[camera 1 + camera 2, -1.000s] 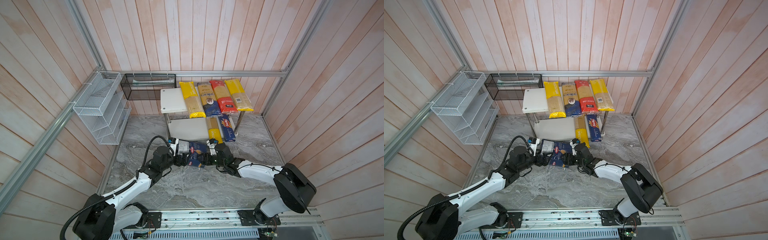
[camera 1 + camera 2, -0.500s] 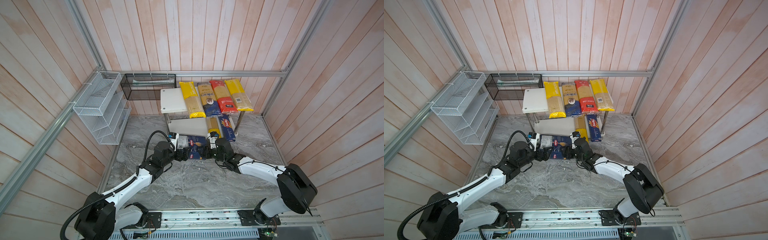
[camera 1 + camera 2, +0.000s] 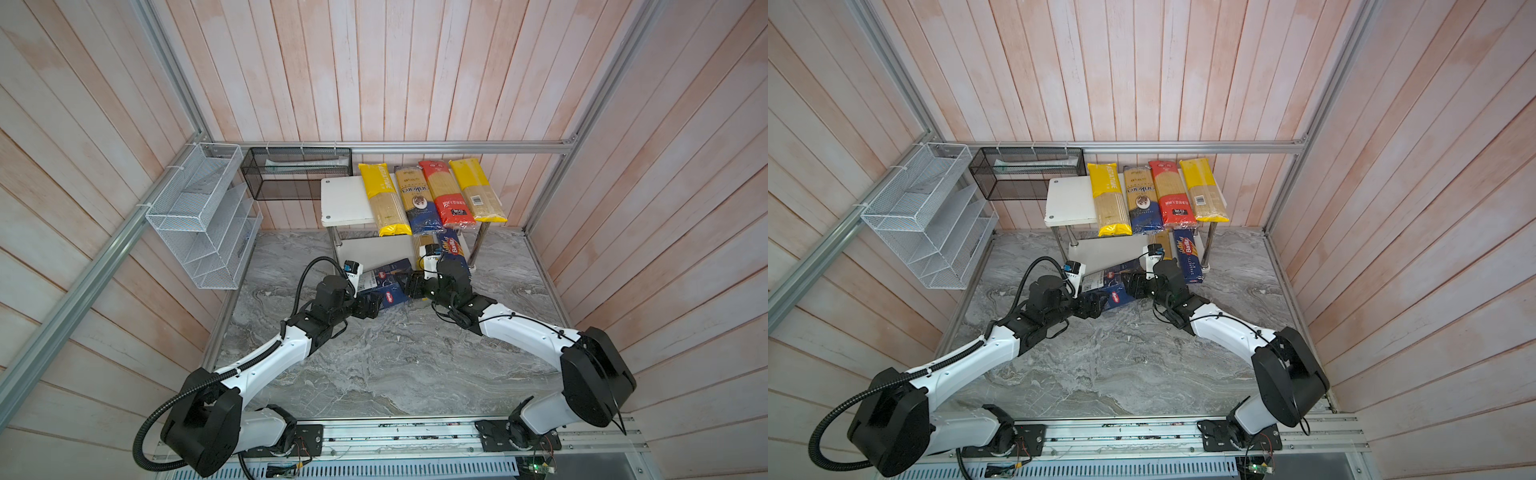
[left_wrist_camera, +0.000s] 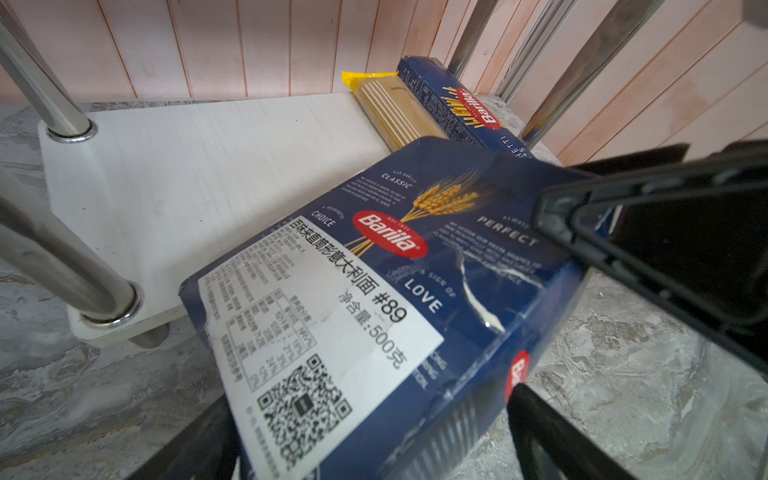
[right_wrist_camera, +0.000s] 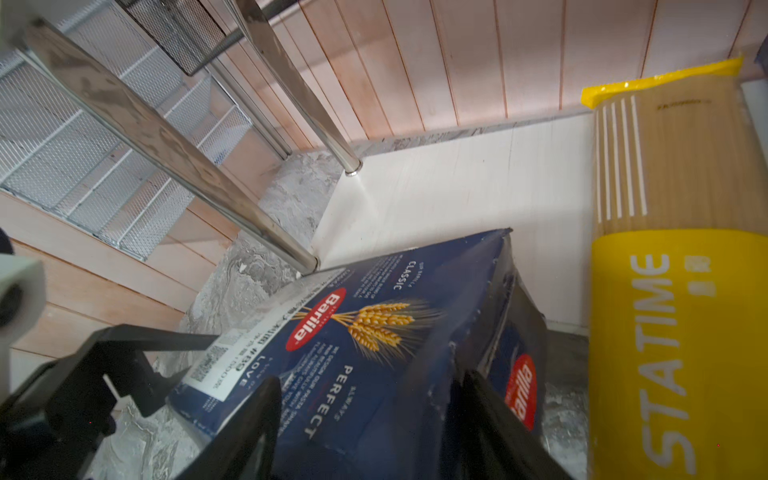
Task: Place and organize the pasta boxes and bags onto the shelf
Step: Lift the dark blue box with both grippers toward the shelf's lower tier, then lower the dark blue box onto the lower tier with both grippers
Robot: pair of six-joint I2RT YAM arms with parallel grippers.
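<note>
My left gripper (image 3: 368, 309) is open around the near left end of the wide box (image 3: 385, 281). In the left wrist view its fingers (image 4: 552, 436) sit on either side of the carton. My right gripper (image 3: 415, 286) grasps the same box at its right end, and in the right wrist view its fingers (image 5: 249, 419) flank the blue card. Between the two grippers the wide box is held tilted over the desk (image 3: 395, 365), white label up. Its far end reaches over the near edge of the lower board (image 3: 374, 249) of the shelf (image 3: 482, 245). I cannot tell whether it touches that board.

Right of it on the lower board lies the lower yellow bag (image 4: 399, 112), with the narrow box (image 3: 1187, 257) just beside it, further right. On the top board (image 3: 1067, 199) four bags lie side by side, left to right: left yellow bag (image 3: 384, 199), gold-and-blue bag (image 3: 417, 203), red bag (image 3: 444, 195), right yellow bag (image 3: 478, 191).
</note>
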